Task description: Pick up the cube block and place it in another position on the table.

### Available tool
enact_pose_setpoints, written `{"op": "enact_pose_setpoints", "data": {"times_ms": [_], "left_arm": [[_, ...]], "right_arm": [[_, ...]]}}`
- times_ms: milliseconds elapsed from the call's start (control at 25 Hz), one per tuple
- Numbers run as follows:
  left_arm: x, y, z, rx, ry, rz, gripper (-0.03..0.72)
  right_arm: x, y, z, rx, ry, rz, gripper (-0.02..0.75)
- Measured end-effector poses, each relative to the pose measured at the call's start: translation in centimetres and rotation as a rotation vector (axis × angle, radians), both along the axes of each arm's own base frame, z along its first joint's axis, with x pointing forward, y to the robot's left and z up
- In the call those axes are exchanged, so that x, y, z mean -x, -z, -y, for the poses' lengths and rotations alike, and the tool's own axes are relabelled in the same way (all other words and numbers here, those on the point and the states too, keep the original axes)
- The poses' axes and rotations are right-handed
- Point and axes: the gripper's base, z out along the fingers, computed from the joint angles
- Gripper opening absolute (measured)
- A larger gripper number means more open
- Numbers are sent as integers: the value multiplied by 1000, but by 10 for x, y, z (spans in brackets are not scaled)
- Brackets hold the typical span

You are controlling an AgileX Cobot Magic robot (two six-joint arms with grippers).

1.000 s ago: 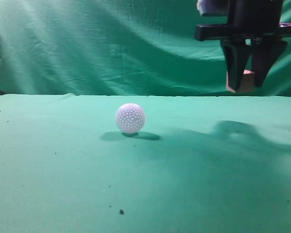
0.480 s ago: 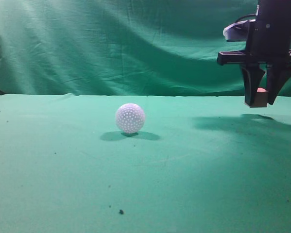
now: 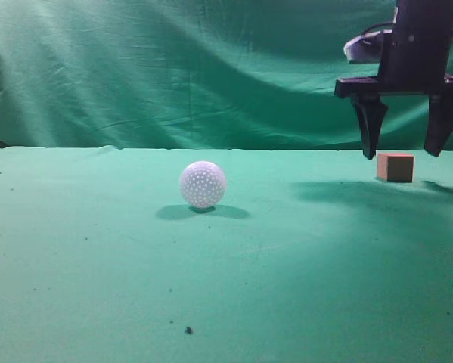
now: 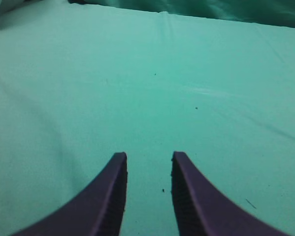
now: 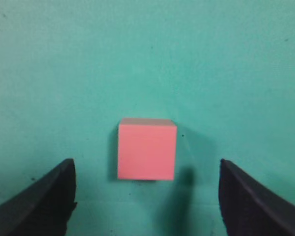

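The cube block point(image 3: 395, 166) rests on the green table point(image 3: 226, 265) at the far right. In the right wrist view it shows as a salmon-pink square point(image 5: 147, 149). My right gripper point(image 3: 404, 147) hangs just above the cube, open wide, its fingers on either side and apart from it; in its own view the gripper point(image 5: 146, 167) frames the cube. My left gripper point(image 4: 148, 160) is open and empty above bare green cloth; it is out of the exterior view.
A white dimpled ball point(image 3: 203, 184) sits on the table left of centre, well apart from the cube. A wrinkled green curtain point(image 3: 173, 68) hangs behind. A few dark specks point(image 3: 188, 330) lie on the cloth near the front.
My right gripper carried the cube rightward and down, then opened. The cube now stands free on the table. The ball has not moved.
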Motion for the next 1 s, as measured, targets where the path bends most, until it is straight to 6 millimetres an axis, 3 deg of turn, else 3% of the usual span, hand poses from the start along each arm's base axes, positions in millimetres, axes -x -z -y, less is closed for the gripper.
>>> {"op": "enact_pose_setpoints", "data": {"times_ms": [40, 80, 200, 280, 360, 480, 560, 640, 760, 1000], "left_arm": [[0, 0, 0, 0, 0, 0, 262], [0, 0, 0, 0, 0, 0, 262], [0, 0, 0, 0, 0, 0, 262], [0, 0, 0, 0, 0, 0, 262], [0, 0, 0, 0, 0, 0, 262], [0, 0, 0, 0, 0, 0, 262], [0, 0, 0, 0, 0, 0, 262], [0, 0, 0, 0, 0, 0, 262], [0, 0, 0, 0, 0, 0, 262], [0, 0, 0, 0, 0, 0, 262]], "right_arm": [[3, -14, 1, -5, 2, 18, 495], [7, -26, 2, -7, 3, 30, 439], [27, -74, 8, -25, 8, 96, 169], [42, -103, 13, -36, 11, 138, 64], [60, -131, 18, -48, 15, 181, 0], [95, -173, 28, -73, 18, 267, 0], [122, -187, 35, -88, 18, 307, 0], [155, -197, 43, -115, 18, 349, 0], [202, -194, 55, -148, 14, 404, 0], [282, -174, 77, -204, 12, 566, 0]]}}
